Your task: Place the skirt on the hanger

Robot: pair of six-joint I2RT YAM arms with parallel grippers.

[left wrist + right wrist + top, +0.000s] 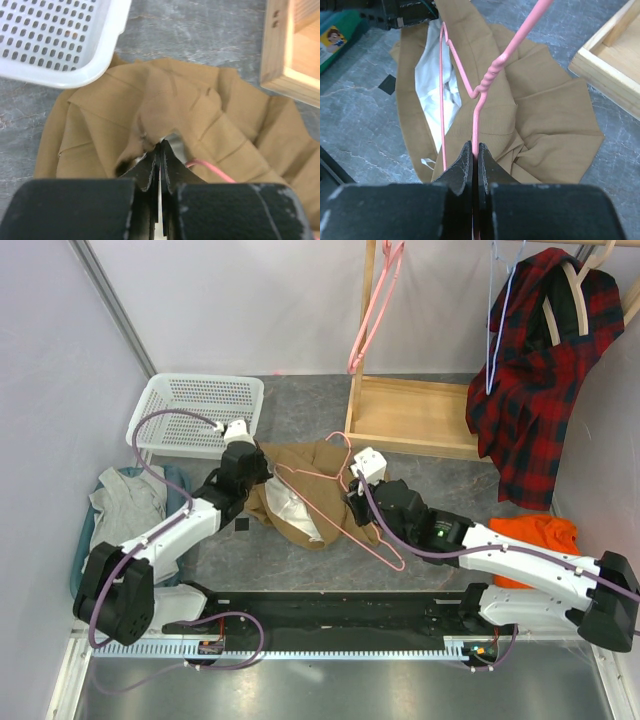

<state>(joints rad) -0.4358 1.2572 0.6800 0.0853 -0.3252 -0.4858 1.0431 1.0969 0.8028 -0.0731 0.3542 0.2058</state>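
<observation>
Where the left pincer [262,474] [160,150] meets the tan skirt [305,490] [165,95] [540,100], its jaws are pressed together with only a hairline between them. The tips sit right at a raised fold of the cloth, touching it, but whether any fabric is caught between them cannot be told. The right pincer [352,498] [475,150] is clenched on the thin pink hanger [303,473] [210,170] [474,120], gripping the wire just below its twisted neck.

The skirt lies crumpled on the grey counter [450,490] between the two pincers, its white lining [435,100] showing through an opening. The hanger is held above it by the right pincer, hook toward the far side, one long side running out past the cloth toward the near edge. A white perforated basket [160,405] [50,40] stands just beyond the skirt on the left, and a shallow wooden tray [410,415] [290,50] [610,65] just beyond it on the right. A red plaid shirt [540,370] hangs above the far right, a second pink hanger [375,310] hangs over the tray, a grey garment [125,505] lies at the left edge and an orange cloth [540,535] at the right.

The left arm reaches diagonally forward and rightward from its base — its wrist tipped down onto the skirt's left side. The right arm stretches low across the counter to the left, its wrist over the skirt's right side.
</observation>
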